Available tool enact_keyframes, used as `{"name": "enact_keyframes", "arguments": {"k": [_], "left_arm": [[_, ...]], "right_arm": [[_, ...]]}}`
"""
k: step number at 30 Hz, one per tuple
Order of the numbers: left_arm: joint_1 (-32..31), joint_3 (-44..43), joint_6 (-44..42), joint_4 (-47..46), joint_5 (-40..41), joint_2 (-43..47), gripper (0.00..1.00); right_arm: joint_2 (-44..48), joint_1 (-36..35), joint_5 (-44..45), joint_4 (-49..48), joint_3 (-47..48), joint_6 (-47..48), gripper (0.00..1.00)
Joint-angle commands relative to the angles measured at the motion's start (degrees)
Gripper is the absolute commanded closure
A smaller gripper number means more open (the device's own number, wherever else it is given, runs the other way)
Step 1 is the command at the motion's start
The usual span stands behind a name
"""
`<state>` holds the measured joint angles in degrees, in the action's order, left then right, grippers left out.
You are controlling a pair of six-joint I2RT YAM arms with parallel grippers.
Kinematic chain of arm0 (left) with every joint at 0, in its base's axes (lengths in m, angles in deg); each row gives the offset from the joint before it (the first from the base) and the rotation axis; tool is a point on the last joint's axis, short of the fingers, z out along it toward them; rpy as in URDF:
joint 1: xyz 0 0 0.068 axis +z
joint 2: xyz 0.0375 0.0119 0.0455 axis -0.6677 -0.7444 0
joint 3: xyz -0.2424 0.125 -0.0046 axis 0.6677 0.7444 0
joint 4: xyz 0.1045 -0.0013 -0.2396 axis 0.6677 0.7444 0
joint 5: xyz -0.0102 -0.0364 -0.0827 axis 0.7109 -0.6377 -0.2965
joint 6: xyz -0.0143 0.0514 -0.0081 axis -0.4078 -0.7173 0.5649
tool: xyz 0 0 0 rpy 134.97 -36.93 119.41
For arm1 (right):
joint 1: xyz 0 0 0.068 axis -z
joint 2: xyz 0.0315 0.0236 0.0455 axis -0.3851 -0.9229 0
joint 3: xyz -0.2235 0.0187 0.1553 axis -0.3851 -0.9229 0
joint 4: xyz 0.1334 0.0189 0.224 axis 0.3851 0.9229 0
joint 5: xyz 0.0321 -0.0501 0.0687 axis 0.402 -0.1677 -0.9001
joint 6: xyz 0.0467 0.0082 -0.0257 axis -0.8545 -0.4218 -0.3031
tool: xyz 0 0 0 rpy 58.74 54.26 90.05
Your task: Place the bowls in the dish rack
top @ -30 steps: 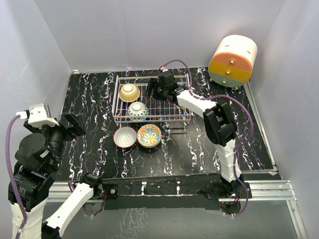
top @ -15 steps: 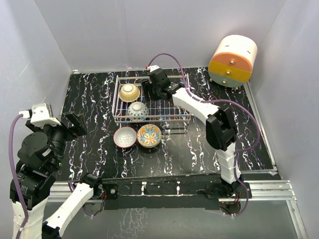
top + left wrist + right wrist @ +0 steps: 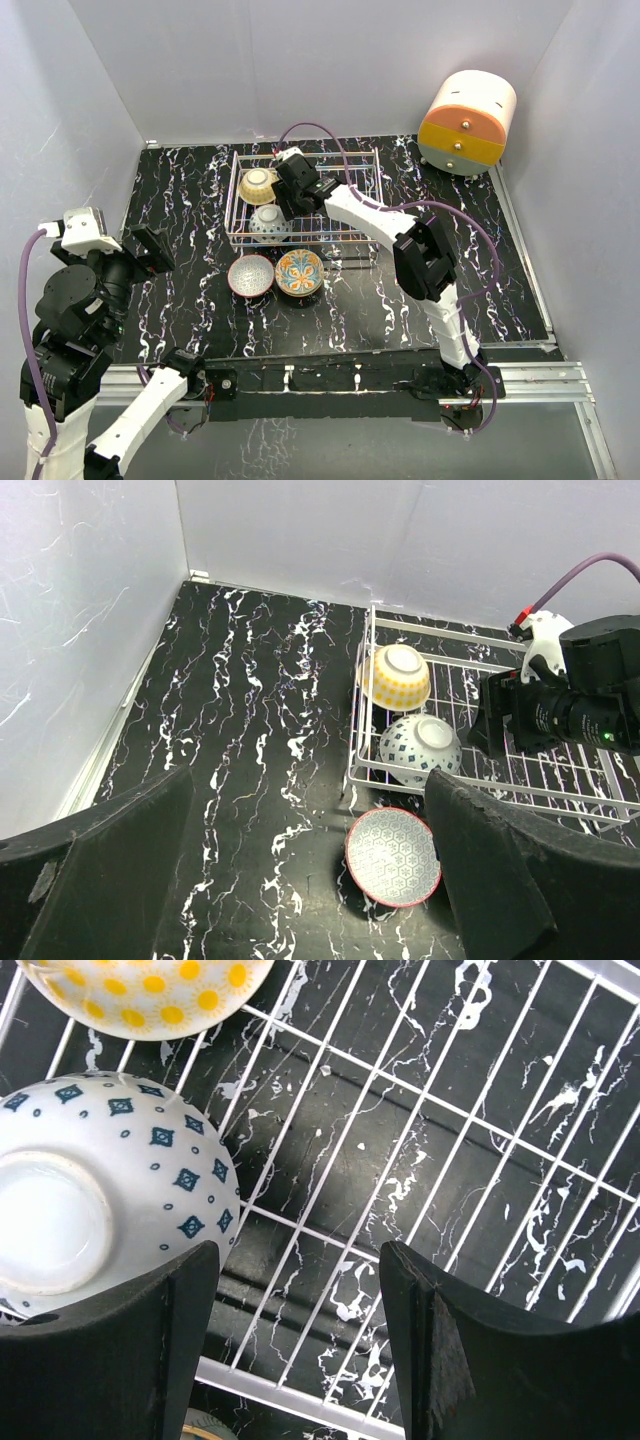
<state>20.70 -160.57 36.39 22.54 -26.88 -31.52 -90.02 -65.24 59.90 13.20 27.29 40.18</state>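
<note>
Bowls (image 3: 259, 186): 2 racked, 2 outside. Right jaws, wide and empty, have turned above the white wire dish rack (image 3: 362, 178), bringing the blue-dotted white ceramic bowl (image 3: 110, 1180) just beside them.

Robot lab test cell. Black white-veined marble-look tabletop (image 3: 190, 190), boxed in by plain pale grey panel walls (image 3: 300, 70) behind and at both sides of it. Silver aluminium rail frame (image 3: 540, 380) along its near edge, with white-and-black left robot arm (image 3: 75, 310) and right robot arm (image 3: 430, 265) mounted there. Staged props on the tabletop: white wire dish rack (image 3: 231, 215), painted ceramic bowls (image 3: 299, 271), cream-and-orange drum-shaped cabinet (image 3: 468, 120) at its far right corner.
</note>
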Motion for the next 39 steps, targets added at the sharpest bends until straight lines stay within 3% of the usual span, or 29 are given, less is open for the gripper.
{"name": "enact_keyframes", "arguments": {"k": [1, 12, 25, 33, 39], "left_arm": [[-0.26, 0.03, -1.05, 0.44, 1.27, 0.77, 0.03], [-0.26, 0.14, -0.79, 0.77, 1.48, 1.29, 0.03], [-0.26, 0.26, -0.83, 1.15, 1.87, 1.95, 0.03], [-0.26, 0.39, -1.12, 1.13, 2.26, 2.0, 0.03], [-0.26, -0.31, -1.27, 1.11, 2.42, 1.67, 0.03]], "right_arm": [[2.34, -0.57, 5.08, -2.34, -0.24, 0.5, 0.32], [-0.76, -1.61, -7.42, -5.11, 0.4, -1.29, 0.32], [-1.64, -1.61, -7.07, -10.68, 0.67, -5.36, 0.33], [1.84, -1.59, -9.35, -18.11, -5.9, -4.39, 0.33], [8.46, -1.61, -6.22, -21.31, -11.36, -3.26, 0.32]]}}
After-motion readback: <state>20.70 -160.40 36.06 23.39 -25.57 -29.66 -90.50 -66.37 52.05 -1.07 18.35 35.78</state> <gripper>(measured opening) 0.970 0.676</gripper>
